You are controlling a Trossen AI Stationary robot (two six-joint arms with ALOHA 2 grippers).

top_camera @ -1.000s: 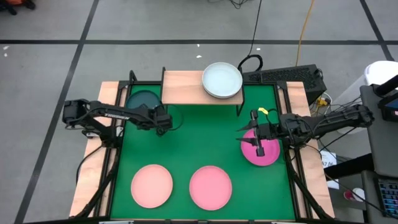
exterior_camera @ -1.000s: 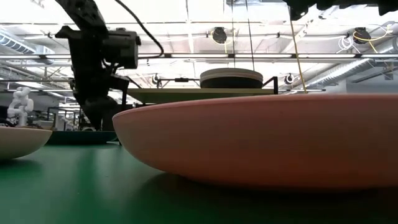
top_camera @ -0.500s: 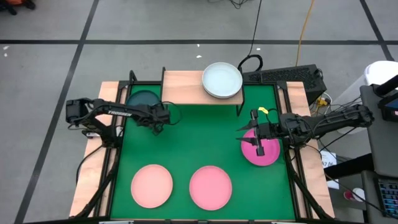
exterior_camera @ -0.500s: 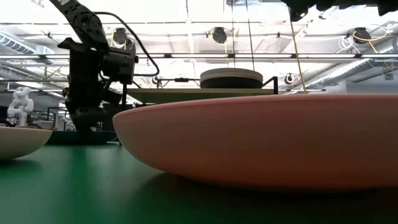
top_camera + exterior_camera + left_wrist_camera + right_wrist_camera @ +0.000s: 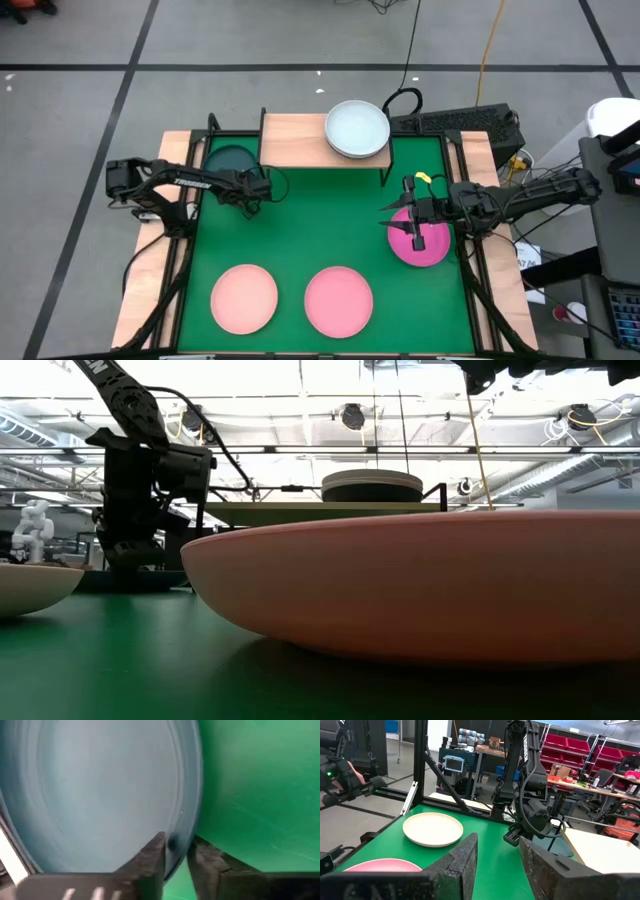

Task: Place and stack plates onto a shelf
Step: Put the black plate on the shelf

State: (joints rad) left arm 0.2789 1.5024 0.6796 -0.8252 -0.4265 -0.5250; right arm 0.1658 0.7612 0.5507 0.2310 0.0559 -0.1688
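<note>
High view: your left gripper [image 5: 258,190] sits at the near right rim of the dark teal plate [image 5: 231,160], which lies on the green mat [image 5: 330,225] in the far left corner, just left of the shelf [image 5: 295,138]. Left wrist view shows the fingers [image 5: 150,860] clamped on that plate's rim [image 5: 192,795], one finger inside the rim, the other outside.

Your right gripper [image 5: 410,222] hangs over the magenta plate [image 5: 430,248] at the mat's right edge. Right wrist view has its fingers [image 5: 457,857] spread apart with nothing between them.

On the shelf you've got a stack at its right end, pale mint-white plate [image 5: 357,128] on top; low view shows a dark plate [image 5: 372,491] underneath it. Left half of the board is bare wood.

Two light pink plates [image 5: 244,298] [image 5: 338,298] lie side by side, apart, along the near edge of the mat.
</note>
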